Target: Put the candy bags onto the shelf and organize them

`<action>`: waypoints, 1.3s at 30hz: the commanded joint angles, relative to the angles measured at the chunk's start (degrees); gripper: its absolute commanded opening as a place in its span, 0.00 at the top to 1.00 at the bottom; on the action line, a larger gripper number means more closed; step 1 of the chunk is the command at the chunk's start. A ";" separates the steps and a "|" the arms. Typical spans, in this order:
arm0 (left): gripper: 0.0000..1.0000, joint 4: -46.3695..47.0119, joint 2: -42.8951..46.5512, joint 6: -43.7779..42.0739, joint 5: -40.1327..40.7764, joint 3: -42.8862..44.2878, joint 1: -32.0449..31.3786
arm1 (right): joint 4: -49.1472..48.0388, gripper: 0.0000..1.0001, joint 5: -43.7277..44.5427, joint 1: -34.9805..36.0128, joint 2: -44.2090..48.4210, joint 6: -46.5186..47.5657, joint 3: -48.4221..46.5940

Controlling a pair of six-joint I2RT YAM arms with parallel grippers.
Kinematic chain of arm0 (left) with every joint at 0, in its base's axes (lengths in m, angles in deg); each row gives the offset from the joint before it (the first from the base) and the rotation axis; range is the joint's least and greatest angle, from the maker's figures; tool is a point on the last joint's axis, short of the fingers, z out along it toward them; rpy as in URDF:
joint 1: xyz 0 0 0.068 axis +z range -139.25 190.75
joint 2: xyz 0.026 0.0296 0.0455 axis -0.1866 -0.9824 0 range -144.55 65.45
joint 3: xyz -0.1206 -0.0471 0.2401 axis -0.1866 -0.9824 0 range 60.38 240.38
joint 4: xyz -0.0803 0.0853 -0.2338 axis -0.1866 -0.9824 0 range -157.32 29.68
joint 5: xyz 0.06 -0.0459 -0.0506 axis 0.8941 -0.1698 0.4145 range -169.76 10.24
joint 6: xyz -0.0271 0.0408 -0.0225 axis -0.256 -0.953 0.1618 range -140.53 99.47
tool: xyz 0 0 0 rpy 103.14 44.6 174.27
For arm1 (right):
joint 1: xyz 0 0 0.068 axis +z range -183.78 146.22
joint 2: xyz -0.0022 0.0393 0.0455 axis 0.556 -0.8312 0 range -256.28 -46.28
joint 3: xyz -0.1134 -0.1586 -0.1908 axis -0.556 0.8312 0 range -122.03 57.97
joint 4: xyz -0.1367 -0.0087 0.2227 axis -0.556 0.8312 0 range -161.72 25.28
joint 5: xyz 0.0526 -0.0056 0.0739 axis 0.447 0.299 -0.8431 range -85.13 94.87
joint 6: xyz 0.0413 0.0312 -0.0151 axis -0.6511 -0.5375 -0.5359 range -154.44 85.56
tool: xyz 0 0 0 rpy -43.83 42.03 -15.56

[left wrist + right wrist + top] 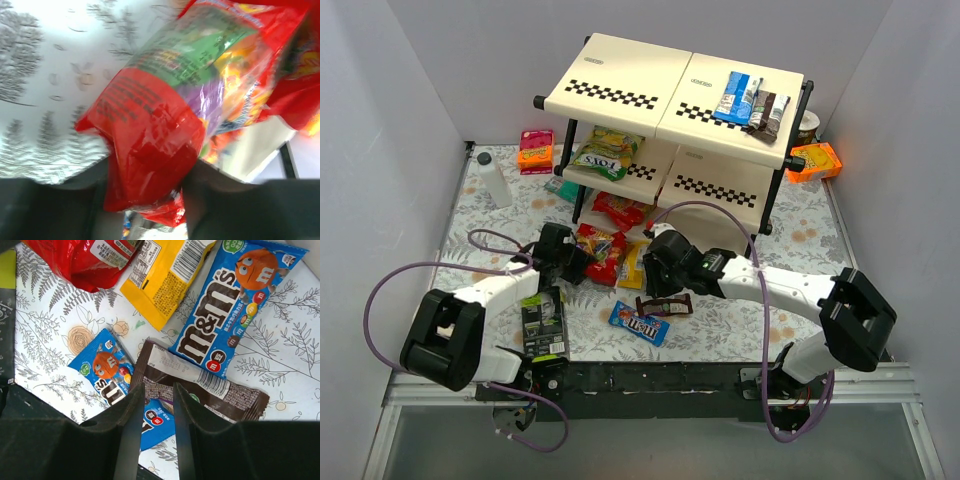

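My left gripper (572, 262) (145, 187) is closing on the bottom edge of a red candy bag (602, 255) (150, 125) in front of the shelf (620, 85). My right gripper (658, 293) (155, 390) points down, its jaws part open above the near edge of a dark brown bar packet (666, 304) (210, 390). That packet overlaps a small blue M&M's bag (640, 323) (102, 370) and lies under a larger blue M&M's bag (232, 300). A yellow bag (632, 263) (162, 282) lies beside them. Blue and brown bags (748, 100) sit on the top tier, a Fox's bag (606, 154) on the middle, a red bag (620, 210) on the bottom.
A black-and-green carton (542, 322) lies by my left arm. Orange boxes stand at the shelf's left (535, 150) and right (817, 160). A white bottle (495, 180) stands at the far left. A teal bag (560, 188) lies by the shelf's left post.
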 commanded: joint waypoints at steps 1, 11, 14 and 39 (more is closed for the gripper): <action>0.77 -5.65 -0.49 0.95 3.20 2.76 -0.39 | 0.54 0.63 1.63 -0.22 2.15 -0.64 0.42; 0.95 -16.19 9.52 -5.55 4.18 6.54 -0.39 | 4.05 0.63 3.39 -0.39 5.93 -1.17 -0.54; 0.98 -19.45 13.74 -7.40 2.25 7.16 -0.57 | 5.29 0.63 4.35 -0.48 8.13 -1.43 -1.24; 1.00 -1.46 10.51 -2.14 -8.67 16.03 -15.23 | 36.04 0.62 14.72 -17.70 36.86 -8.28 4.29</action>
